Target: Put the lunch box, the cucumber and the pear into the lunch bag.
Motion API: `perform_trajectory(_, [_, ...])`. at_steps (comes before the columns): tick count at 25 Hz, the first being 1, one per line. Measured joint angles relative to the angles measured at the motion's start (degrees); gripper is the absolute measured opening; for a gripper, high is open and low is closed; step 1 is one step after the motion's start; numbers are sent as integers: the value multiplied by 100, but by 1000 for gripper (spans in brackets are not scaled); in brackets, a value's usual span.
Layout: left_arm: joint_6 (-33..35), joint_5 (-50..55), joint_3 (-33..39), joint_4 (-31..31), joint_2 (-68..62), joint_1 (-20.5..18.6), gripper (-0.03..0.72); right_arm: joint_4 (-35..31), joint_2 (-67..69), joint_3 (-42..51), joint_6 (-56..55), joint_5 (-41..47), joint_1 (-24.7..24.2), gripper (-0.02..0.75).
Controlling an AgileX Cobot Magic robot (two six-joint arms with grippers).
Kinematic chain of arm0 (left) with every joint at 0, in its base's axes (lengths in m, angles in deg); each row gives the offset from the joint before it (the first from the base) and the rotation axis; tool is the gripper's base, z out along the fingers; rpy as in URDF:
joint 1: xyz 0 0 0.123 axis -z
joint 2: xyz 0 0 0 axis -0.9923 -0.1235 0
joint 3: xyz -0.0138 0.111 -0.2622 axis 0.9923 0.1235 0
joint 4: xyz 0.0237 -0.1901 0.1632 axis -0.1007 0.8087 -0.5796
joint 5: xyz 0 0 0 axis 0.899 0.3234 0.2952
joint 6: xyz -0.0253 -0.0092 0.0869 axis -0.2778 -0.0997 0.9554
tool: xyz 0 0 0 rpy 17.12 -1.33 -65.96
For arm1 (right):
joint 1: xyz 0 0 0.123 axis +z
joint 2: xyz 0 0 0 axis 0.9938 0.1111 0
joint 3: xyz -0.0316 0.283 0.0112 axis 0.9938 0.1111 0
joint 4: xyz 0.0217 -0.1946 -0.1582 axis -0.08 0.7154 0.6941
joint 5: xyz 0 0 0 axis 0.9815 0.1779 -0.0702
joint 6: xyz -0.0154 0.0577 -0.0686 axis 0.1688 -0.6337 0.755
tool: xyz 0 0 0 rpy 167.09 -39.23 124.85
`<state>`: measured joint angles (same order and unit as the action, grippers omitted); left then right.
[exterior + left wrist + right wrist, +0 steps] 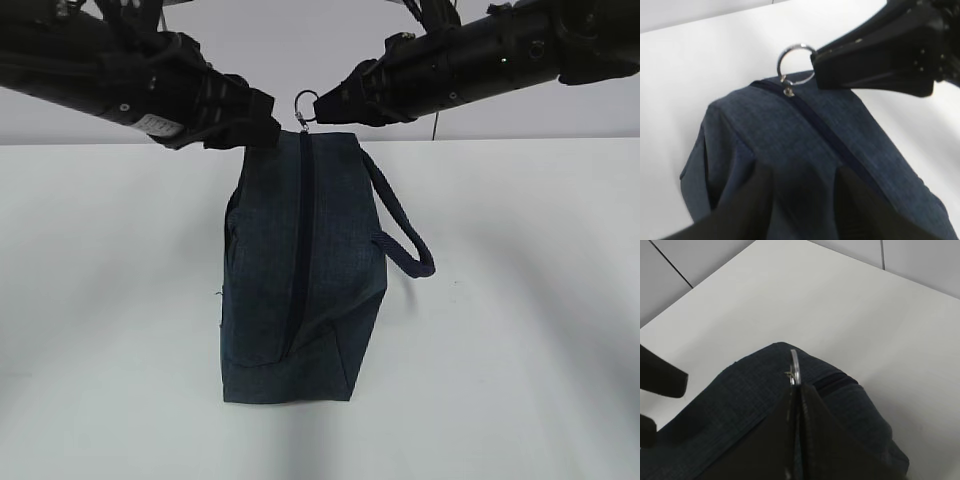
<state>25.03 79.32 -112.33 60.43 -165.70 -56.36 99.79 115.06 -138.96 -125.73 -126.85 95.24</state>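
A plain white table (pixel 520 330) fills the scene, with a pale grey wall behind it; the right wrist view adds dark seams in that wall. On the table stands the boxy dark navy fabric lunch bag (pixel 300 270), its long zipper (pixel 302 240) shut from end to end, so nothing of the inside shows (no lunch box, cucumber or pear appears in any view). A looped navy strap handle (pixel 405 235) hangs off its right side. The exterior view shows both black arms meeting over the bag's far end. The left end effector (pixel 262 128) sits at the bag's top corner; the left wrist view shows its two dark fingers (pixel 747 210) parted over the fabric, though I cannot tell whether they pinch it. The right end effector (pixel 325 108) has its jaws pressed together on the silver ring pull (pixel 796 62), the thin ring seen edge-on in the right wrist view.
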Motion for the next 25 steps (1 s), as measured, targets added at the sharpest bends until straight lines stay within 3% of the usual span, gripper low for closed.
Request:
perform_trajectory(11, [-183, 891, -1272, -157, -948, -127, 246, 0, 0, 0, -11, 0, 0, 0])
perform_trajectory(19, [-1282, 1462, -1801, -1685, -1100, -371, 246, 0, 0, 0, -19, 0, 0, 0])
perform_trajectory(25, [-1498, 1661, -1954, -1911, -1100, -405, 246, 0, 0, 0, -19, 23, 0, 0])
